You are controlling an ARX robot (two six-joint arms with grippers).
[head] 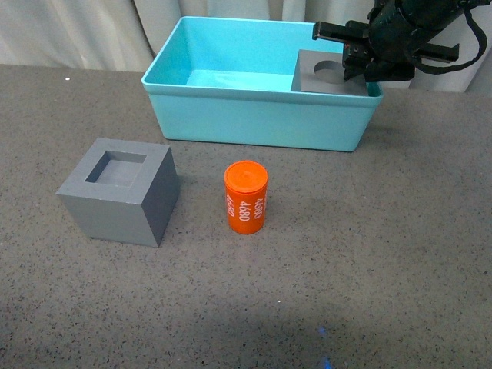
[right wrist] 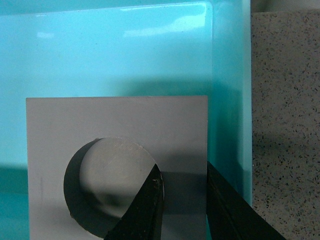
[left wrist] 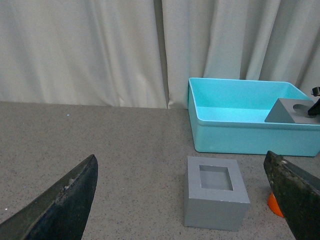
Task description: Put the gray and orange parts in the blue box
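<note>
The gray cube with the round recess (head: pixel 327 73) sits inside the blue box (head: pixel 254 115) at its right end, tilted a little. My right gripper (head: pixel 361 65) is shut on the cube's wall, one finger in the round recess (right wrist: pixel 107 177), the other outside between cube and box wall (right wrist: pixel 230 100). On the table in front stands the gray cube with the square recess (head: pixel 119 190), with the orange cylinder (head: pixel 246 197) upright to its right. My left gripper (left wrist: pixel 185 200) hangs open above the table, the square-recess cube (left wrist: pixel 215 198) between its fingers in view but farther off.
Pale curtains (left wrist: pixel 100 50) hang behind the speckled gray table (head: pixel 346 292). The box's left and middle floor (head: pixel 223 77) is bare turquoise.
</note>
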